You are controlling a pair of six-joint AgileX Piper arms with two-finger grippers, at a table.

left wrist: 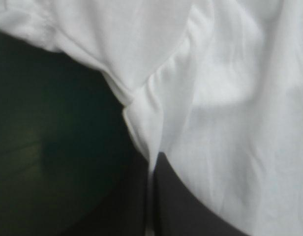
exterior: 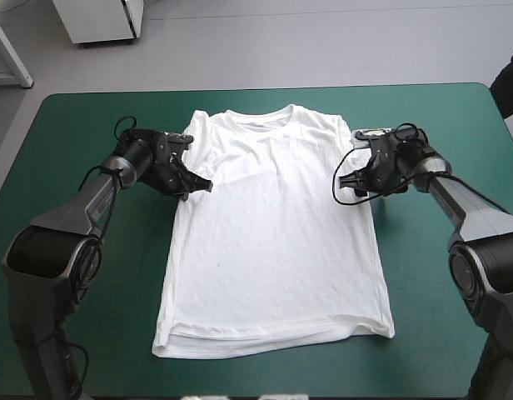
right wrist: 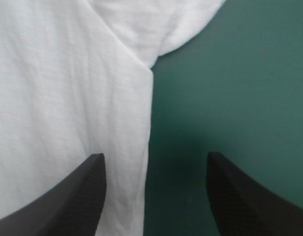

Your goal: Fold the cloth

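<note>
Standing by the table, I saw the left gripper (exterior: 200, 183) low at the left armpit of the T-shirt (exterior: 273, 242), where sleeve met side edge. Its wrist view showed the 2 black fingers (left wrist: 191, 206) pinched almost together with a thin strip of white cloth between them, so it had a grip on the shirt edge.

Middle: the T-shirt lay spread flat on the teal-green cover (exterior: 423, 317), collar toward the far edge, hem toward the near edge, both sleeves out. Some light wrinkles, no layers turned over anywhere that I could see.

Right side: the right gripper (exterior: 362, 173) sat at the opposite armpit, but its wrist view showed the fingers well apart and holding nothing. One finger hung over the white cloth, the other over bare cover, with the shirt's side edge running between them.

Progress, my read: 0 folds done. Shirt was laid out and ready, 1 of 2 grasps made. Left to do: the right gripper's pinch on its edge, then every fold, down to a bundle.
</note>
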